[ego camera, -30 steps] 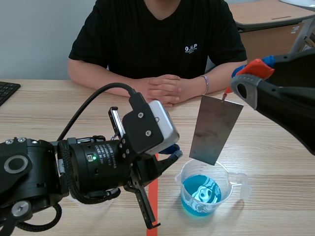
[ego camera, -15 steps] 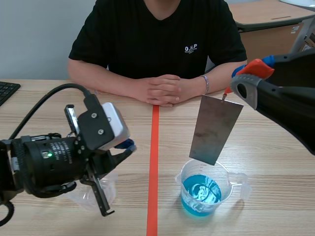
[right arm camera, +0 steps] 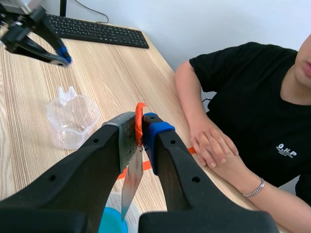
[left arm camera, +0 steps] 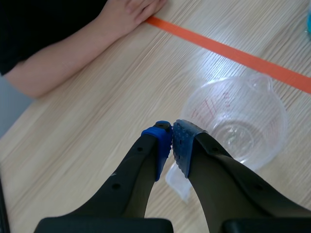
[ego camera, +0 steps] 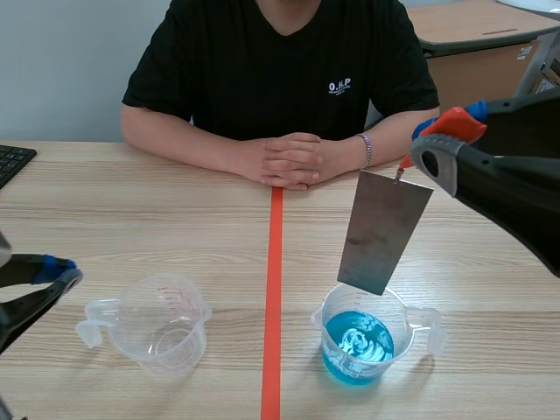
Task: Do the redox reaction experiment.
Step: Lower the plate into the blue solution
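**Plate held over blue solution, dip not yet made**

The right gripper [right arm camera: 141,124] is clamped on a red clip that holds the top edge of the metal plate [ego camera: 383,229]. The plate hangs tilted, with its lower corner just above the far rim of the blue-liquid beaker [ego camera: 359,346]. As far as the scene view shows, the plate is not in the liquid yet.

The left gripper [left arm camera: 171,134] is low at the robot's left. Its blue pads are pressed together with nothing between them. It hovers just beside the handle of the empty beaker [ego camera: 162,324], apart from it.

The empty beaker stands on the tabletop [ego camera: 131,227] left of the orange-red tape line [ego camera: 274,254], and the blue-liquid beaker stands right of it. A person sits across the tabletop with hands [ego camera: 293,159] folded, well away from both beakers.

Step in hand, as a judgement: the solution looks ready in its beaker and the plate is lined up for immersion.

The next move calls for a straight descent by the right arm, with the plate kept inside the rim so its lower part goes into the blue liquid. The tilt means a corner may catch the rim and tip the light beaker.
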`<state>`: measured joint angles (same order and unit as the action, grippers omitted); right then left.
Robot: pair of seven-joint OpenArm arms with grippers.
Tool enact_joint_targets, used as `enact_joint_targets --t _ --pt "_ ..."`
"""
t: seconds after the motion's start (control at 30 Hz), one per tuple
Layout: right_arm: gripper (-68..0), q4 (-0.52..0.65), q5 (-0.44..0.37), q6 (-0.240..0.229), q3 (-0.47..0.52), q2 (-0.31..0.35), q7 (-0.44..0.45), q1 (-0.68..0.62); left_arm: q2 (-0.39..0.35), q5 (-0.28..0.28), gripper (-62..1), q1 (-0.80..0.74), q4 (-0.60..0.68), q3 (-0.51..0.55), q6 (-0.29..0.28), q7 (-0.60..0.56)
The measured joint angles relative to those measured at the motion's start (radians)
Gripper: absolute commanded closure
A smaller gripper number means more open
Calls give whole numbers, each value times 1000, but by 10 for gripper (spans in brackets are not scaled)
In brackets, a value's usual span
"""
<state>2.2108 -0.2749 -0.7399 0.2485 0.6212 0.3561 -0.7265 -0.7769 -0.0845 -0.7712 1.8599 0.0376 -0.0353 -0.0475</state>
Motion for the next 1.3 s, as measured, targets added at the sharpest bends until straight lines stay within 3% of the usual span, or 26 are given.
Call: enact_joint_targets --t 0.2,0.6,0.93,1.3 --pt "-15 0 0 0 0 0 -10 0 158 -25 -57 -229 25 160 27 -33" --pt "-15 0 0 0 0 0 1 -59 458 -25 -57 -406 25 173 24 -30" --pt "-15 0 23 0 0 0 1 -59 514 -25 -57 -443 25 173 24 -16" --pt "-15 -38 61 0 0 0 42 -59 519 -25 -57 -445 25 173 24 -10"
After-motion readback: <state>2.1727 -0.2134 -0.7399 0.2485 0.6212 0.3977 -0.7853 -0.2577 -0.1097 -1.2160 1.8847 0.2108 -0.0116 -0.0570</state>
